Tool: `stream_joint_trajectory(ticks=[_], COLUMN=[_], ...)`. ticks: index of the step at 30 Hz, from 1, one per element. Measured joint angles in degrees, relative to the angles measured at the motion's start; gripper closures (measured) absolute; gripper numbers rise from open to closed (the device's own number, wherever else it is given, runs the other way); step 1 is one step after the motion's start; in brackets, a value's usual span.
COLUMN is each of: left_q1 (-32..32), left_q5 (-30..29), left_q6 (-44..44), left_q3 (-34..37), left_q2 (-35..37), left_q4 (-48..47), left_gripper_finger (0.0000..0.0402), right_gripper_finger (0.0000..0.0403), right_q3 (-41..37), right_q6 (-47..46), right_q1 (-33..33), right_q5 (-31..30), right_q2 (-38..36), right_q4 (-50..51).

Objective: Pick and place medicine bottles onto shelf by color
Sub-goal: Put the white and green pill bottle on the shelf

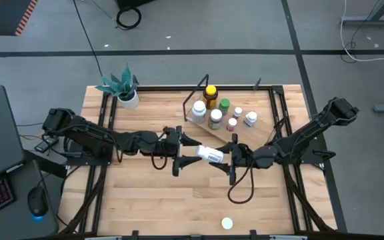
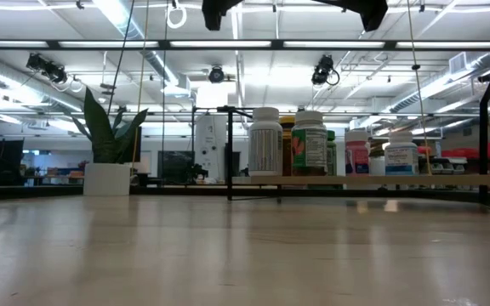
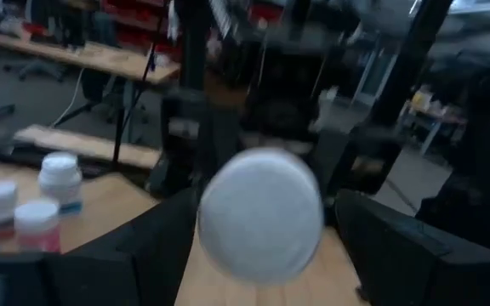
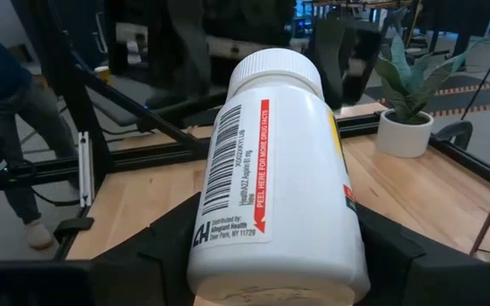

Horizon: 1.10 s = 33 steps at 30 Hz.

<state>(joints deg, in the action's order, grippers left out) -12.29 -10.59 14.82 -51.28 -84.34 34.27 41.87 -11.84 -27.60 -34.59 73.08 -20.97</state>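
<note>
Above the middle of the table, both grippers are meeting over one white medicine bottle, lying sideways in the air. The right gripper is clamping its body, while the left gripper is standing spread around the capped end. The other bottles are standing on the shelf.
</note>
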Motion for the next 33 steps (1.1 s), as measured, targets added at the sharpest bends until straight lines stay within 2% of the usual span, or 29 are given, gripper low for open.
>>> stream_joint_trajectory(ticks=[6, 19, 23, 29, 33], left_q1=[-0.11, 0.17, 0.17, 0.18, 0.17], left_q5=[-0.07, -1.65, -1.77, -1.84, -1.85], left_q6=[1.02, 1.04, 1.06, 1.75, 2.20], left_q3=[0.04, 0.02, 0.02, 0.02, 0.02], left_q2=[-1.04, -5.65, -5.78, -5.77, -5.77], left_q4=[1.06, 11.10, 11.98, 12.34, 12.30], left_gripper_finger=[0.0113, 0.0116, 0.0134, 0.0185, 0.0185], right_gripper_finger=[0.0173, 0.0175, 0.0174, 0.0173, 0.0168], right_q3=[0.00, 0.02, 0.02, 0.02, 0.02], right_q6=[0.00, 3.06, 2.94, 2.31, 1.55], right_q1=[0.83, 1.14, 1.19, 1.17, 1.17], right_q5=[1.14, 1.20, 1.20, 1.09, 1.17], right_q2=[0.02, 0.04, 0.04, 0.04, 0.04], right_q4=[-0.66, -4.33, -3.88, -3.85, -3.64])
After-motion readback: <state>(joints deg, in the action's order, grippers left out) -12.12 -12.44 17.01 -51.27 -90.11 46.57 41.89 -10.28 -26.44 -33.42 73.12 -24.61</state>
